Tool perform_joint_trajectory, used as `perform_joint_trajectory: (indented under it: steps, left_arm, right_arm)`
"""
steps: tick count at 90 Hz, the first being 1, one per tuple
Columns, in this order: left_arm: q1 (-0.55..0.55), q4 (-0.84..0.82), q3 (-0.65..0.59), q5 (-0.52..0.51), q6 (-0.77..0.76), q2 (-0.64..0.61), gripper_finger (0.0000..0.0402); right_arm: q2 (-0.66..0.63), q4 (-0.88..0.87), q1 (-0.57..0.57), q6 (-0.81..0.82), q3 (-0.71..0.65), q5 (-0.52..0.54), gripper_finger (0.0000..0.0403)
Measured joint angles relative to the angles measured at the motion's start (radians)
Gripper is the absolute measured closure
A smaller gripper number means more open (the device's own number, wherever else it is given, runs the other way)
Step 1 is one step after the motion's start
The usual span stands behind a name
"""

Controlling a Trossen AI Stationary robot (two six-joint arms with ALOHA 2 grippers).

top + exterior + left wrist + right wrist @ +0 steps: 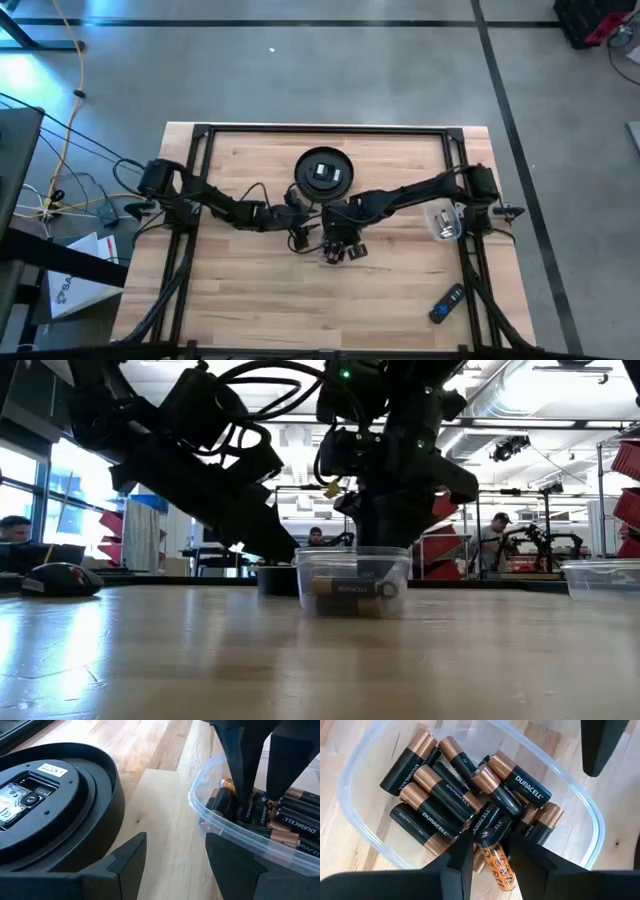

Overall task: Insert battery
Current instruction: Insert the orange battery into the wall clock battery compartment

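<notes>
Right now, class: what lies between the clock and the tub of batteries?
Bare wooden table, seen in the left wrist view. The left gripper straddles that stretch between clock and tub.

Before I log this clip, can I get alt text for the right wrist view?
The right gripper reaches into a clear plastic container of Duracell batteries, its fingers closing around one battery in the pile. Light wooden table underneath.

Battery tub (365,832) packed, right fingers (455,865) wedged btwn cells, left gripper (175,857) just beside tub rim.
</notes>
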Motion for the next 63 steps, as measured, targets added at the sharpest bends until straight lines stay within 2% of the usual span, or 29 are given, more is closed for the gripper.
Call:
perform_joint_trajectory:
  steps: [19,63]
  left_arm:
    - [0.0,0.0,0.0,-0.002,0.017,0.0,0.0214]
    - [0.0,-0.01,0.0,-0.004,0.009,0.0,0.0214]
  right_arm:
    - [0.044,-0.012,0.0,-0.014,0.005,-0.016,0.0309]
    - [0.054,-0.088,-0.002,0.015,0.065,-0.007,0.0309]
